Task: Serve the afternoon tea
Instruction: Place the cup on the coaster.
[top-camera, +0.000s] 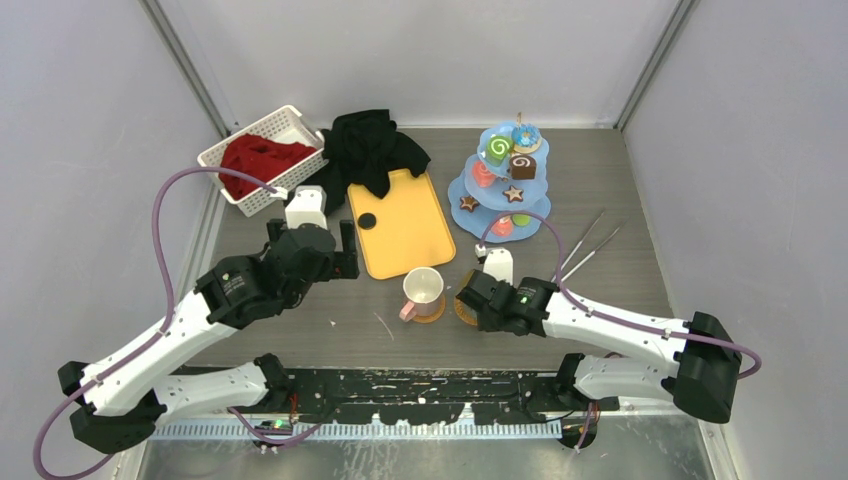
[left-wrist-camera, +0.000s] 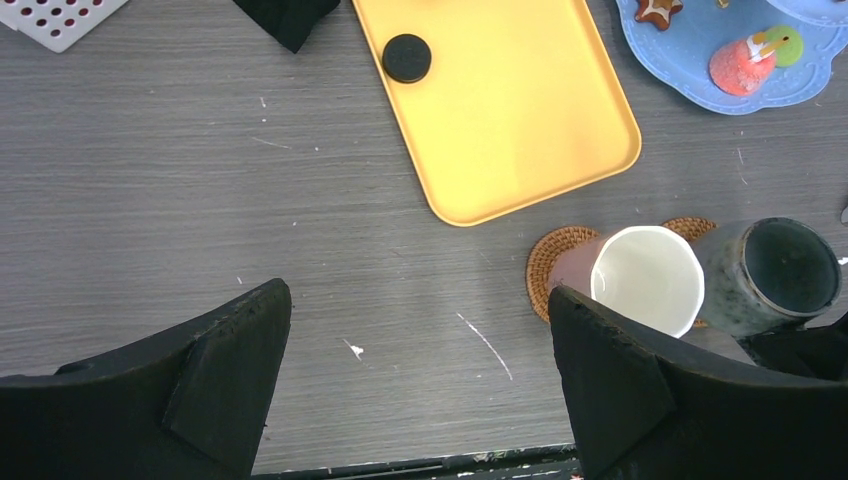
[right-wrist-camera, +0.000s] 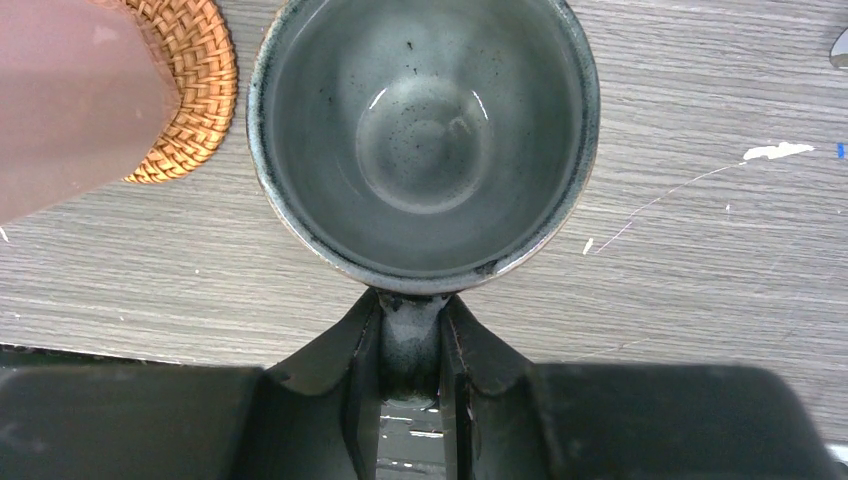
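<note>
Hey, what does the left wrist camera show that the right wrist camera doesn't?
Only the left wrist view: the yellow tray with a black disc, and the blue stand. Only the right wrist view: the right gripper shut on the grey mug by its handle. Both: the grey mug, the cream mug and a woven coaster.

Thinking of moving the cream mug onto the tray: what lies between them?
Only a bare strip of table separates the tray from the mug on its wicker coaster. The left wrist view shows this most clearly.
</note>
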